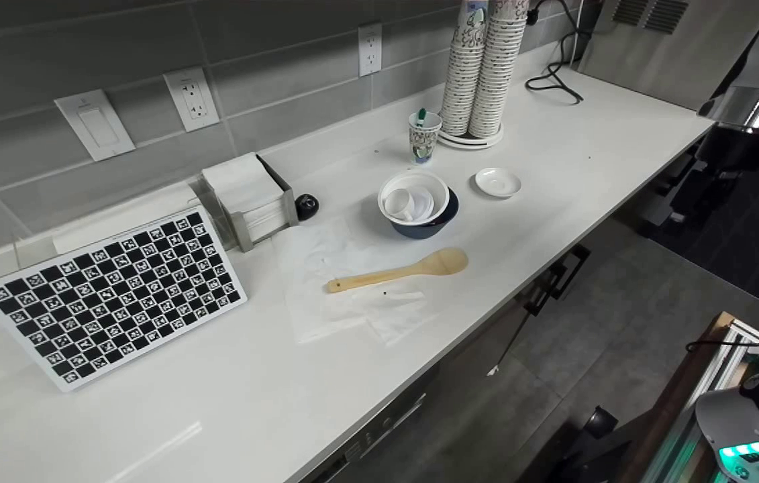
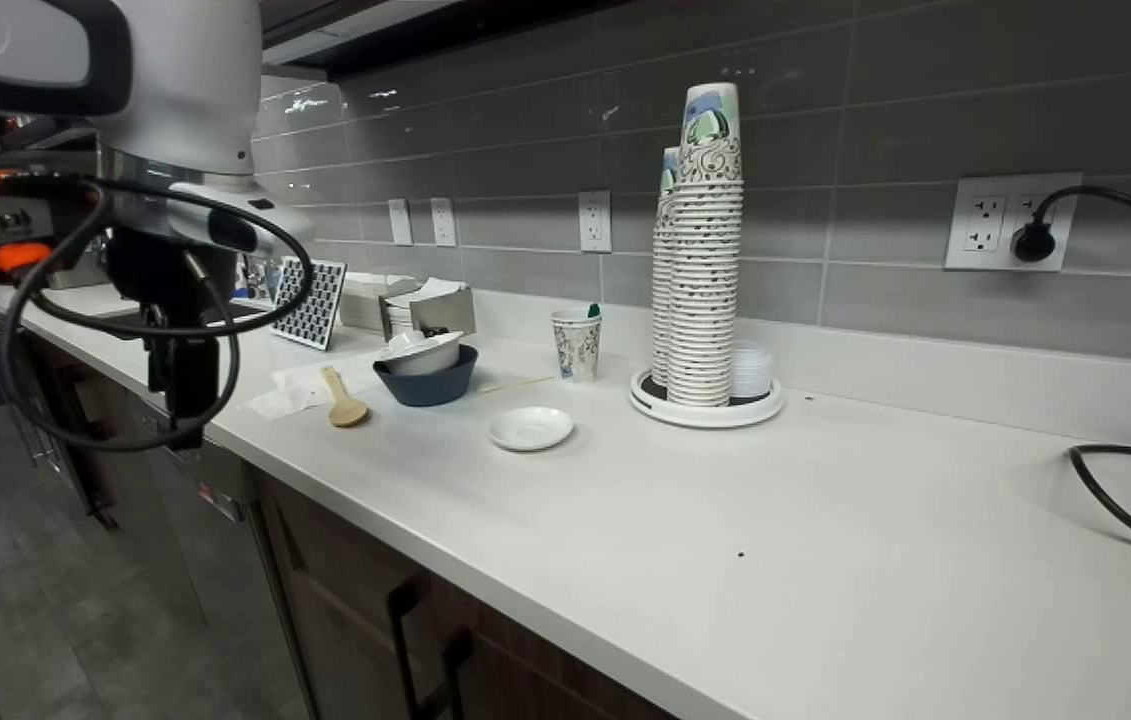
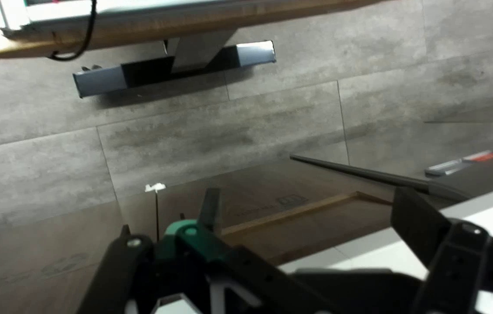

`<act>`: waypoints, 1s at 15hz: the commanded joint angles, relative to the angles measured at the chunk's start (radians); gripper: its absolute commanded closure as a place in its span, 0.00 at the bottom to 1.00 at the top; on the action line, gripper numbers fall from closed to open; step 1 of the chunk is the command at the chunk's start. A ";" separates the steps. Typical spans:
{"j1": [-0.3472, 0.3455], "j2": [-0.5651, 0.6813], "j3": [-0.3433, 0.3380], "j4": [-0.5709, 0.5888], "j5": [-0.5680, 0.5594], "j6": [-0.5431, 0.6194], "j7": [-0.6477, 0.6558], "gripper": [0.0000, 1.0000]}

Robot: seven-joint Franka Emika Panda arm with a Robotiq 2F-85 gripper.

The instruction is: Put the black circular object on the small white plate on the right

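My claw (image 3: 309,210) stands empty, jaws apart. The round black piece (image 1: 307,206) sits beside the napkin holder (image 1: 290,206), well apart from the white plate (image 1: 498,182); I should descend centred on the piece, clearing the napkin holder.

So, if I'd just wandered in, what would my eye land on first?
Probably the two tall stacks of patterned cups, towering from a round white tray on the counter. Next, perhaps, the black-and-white checkered board, standing tilted beside the napkin holder. Then the big pale robot arm, looming upper left in an exterior view, its open end effector beside the counter's edge.
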 commanded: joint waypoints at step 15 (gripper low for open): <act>0.300 0.732 0.286 0.724 0.249 0.619 -0.158 0.00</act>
